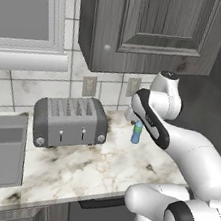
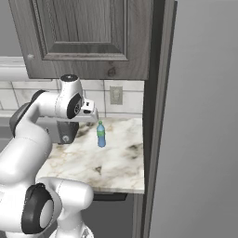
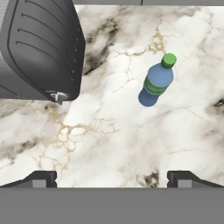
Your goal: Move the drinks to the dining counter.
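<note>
The blue bottle (image 3: pixel 156 81) stands upright on the marble worktop (image 3: pixel 131 140), at about one o'clock from the gripper (image 3: pixel 112 177) in the hand view, whose jaws hang wide and empty above it. Slim and tall, it could topple if a finger clips it on descent, and the toaster (image 3: pixel 41 48) at ten o'clock crowds any sideways correction.

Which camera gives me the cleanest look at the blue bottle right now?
The hand view: the blue bottle stands upright and unobstructed on the marble worktop, green cap visible, ahead of the open gripper. The right base view also shows it whole but small. In the left base view the arm partly hides it.
</note>
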